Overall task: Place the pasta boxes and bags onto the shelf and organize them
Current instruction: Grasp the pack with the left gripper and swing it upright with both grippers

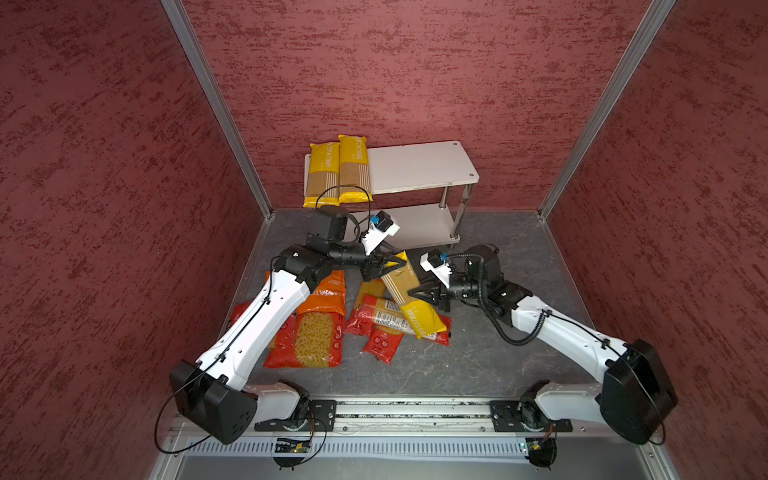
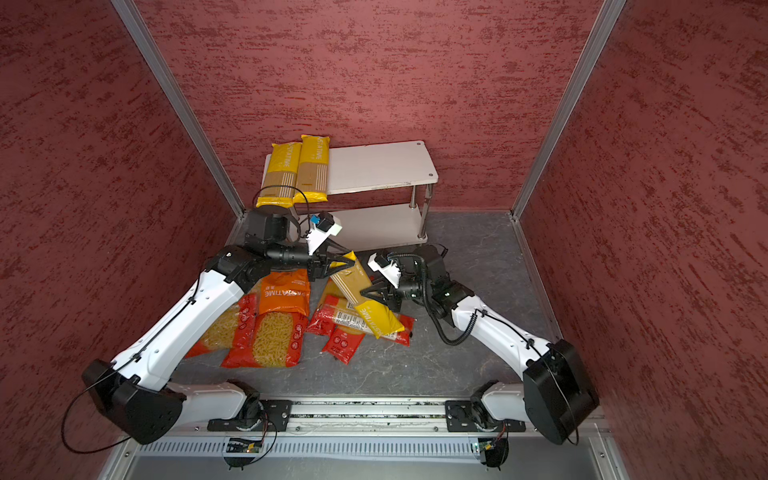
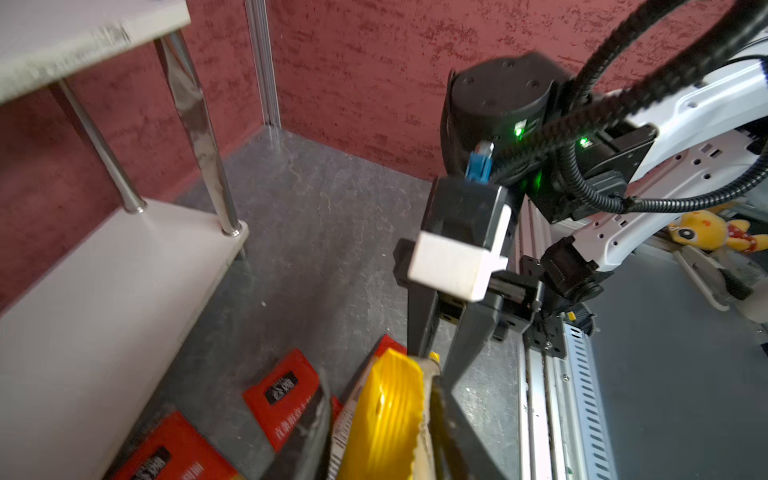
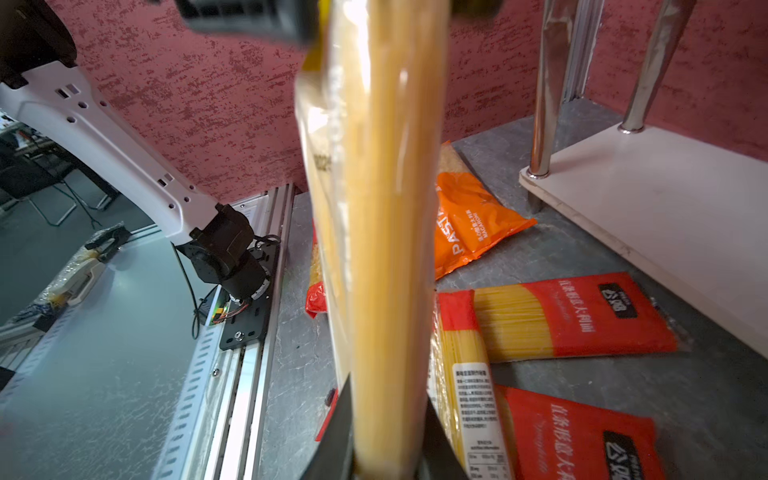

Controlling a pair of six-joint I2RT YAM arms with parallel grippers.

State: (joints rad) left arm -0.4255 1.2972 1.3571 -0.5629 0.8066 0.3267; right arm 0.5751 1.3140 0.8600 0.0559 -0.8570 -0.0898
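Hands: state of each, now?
Left hand: around end of yellow spaghetti pack, grip cannot be told.
Right hand: closed on that pack.

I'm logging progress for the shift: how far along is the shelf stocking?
Done: two yellow packs lie on top of the shelf. In hand: the third yellow pack, raised, with the right gripper closed around its middle and the left gripper at its end. Remaining: the red spaghetti bags and short-pasta bags, on the floor.
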